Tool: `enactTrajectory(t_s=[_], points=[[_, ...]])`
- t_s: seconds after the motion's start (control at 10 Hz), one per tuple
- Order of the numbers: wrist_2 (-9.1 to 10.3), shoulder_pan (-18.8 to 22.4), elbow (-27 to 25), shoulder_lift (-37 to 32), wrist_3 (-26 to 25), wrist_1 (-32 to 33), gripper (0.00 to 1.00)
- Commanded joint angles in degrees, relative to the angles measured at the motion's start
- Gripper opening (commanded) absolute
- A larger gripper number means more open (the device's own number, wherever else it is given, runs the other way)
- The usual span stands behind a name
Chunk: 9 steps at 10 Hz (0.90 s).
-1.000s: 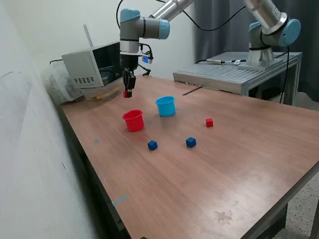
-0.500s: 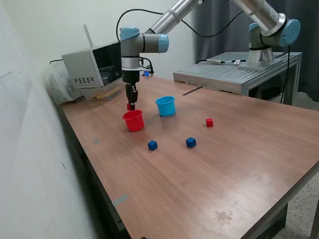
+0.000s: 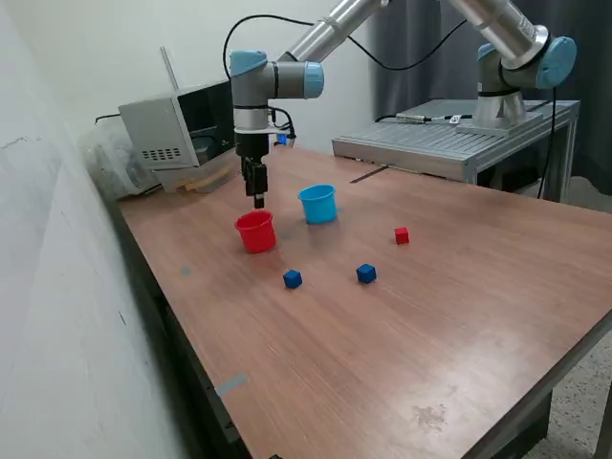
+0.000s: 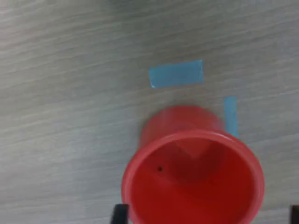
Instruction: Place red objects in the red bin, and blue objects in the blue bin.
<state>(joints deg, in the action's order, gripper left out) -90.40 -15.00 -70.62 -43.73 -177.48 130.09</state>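
Observation:
My gripper [image 3: 258,199] hangs just above the red bin [image 3: 255,231], a small red cup. In the wrist view the red bin [image 4: 177,119] fills the picture below my gripper [image 4: 206,215], whose fingers stand wide apart at the frame's edge: open and holding nothing. A red cube [image 4: 190,150] shows faintly inside the cup. The blue bin [image 3: 317,204], a light blue cup, stands to the exterior view's right of the red one. One red cube [image 3: 402,235] and two blue cubes [image 3: 293,278] [image 3: 366,273] lie on the table.
A grey box device [image 3: 177,129] sits at the table's back, on the exterior view's left. A metal bench [image 3: 449,143] with a second arm [image 3: 516,57] is at the back right. Blue tape strips [image 4: 176,73] are stuck beside the red cup.
My gripper moved down and slightly to the exterior view's right, over the red cup. The red cube it held no longer shows between its fingers; the fingers have opened.

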Motion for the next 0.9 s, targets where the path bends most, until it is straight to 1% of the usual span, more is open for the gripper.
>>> enactTrajectory(t_s=[0.0,0.1,0.2,0.3,0.4,0.5,0.6,0.7,0.8], points=[[0.23,0.8,-0.1,-4.7,-0.1,-7.4,1.0],[-0.12,0.9,-0.6,-7.0,0.0,-10.6,1.0],[0.31,2.5,-3.9,-10.6,-0.6,-17.3,1.0],[0.32,4.1,-7.9,-13.5,-5.2,-19.9,1.0],[0.32,4.4,-12.0,-15.9,-9.5,-21.4,1.0],[0.93,5.9,-15.4,-17.8,-12.9,-21.8,1.0],[2.67,8.1,-18.2,-19.5,-13.9,-21.7,1.0],[3.3,10.3,-21.1,-21.2,-13.9,-21.5,1.0],[3.3,13.2,-23.1,-21.9,-13.2,-21.3,1.0]])
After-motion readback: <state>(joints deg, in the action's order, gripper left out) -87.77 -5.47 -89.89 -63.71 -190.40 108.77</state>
